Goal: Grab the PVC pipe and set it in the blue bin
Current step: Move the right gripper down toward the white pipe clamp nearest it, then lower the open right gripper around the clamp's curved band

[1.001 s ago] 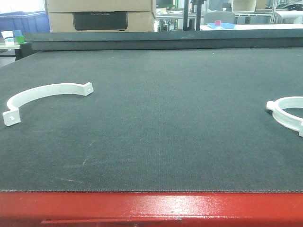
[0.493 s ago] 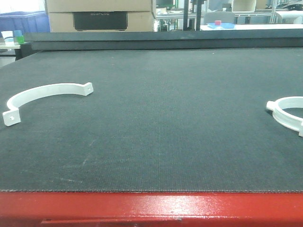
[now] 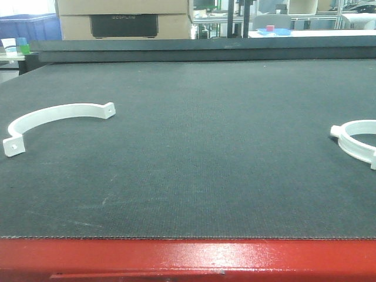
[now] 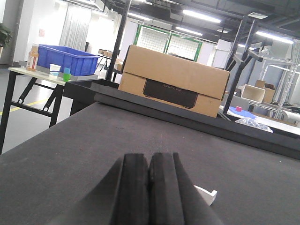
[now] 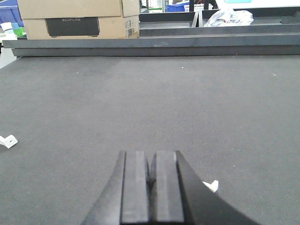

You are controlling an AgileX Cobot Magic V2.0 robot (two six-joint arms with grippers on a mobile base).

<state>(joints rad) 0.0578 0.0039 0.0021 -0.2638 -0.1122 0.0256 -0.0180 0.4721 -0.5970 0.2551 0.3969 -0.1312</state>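
Two white curved PVC pipe pieces lie on the dark mat. One is a half-ring with flat end tabs (image 3: pixel 56 114) at the left; the other is a ring-shaped piece (image 3: pixel 357 143) cut off by the right edge. A blue bin (image 4: pixel 65 58) stands on a side table beyond the mat's left edge, also showing as a blue bin (image 3: pixel 29 26) at the far left of the front view. My left gripper (image 4: pixel 149 161) is shut and empty, with a white tab (image 4: pixel 206 193) just to its right. My right gripper (image 5: pixel 151 159) is shut and empty beside another white tab (image 5: pixel 212 186). Neither gripper appears in the front view.
A cardboard box (image 3: pixel 124 19) sits behind the raised back rail (image 3: pixel 205 50) of the mat. The red table edge (image 3: pixel 188 255) runs along the front. Cups (image 4: pixel 55 71) stand beside the blue bin. Shelving and tables fill the background.
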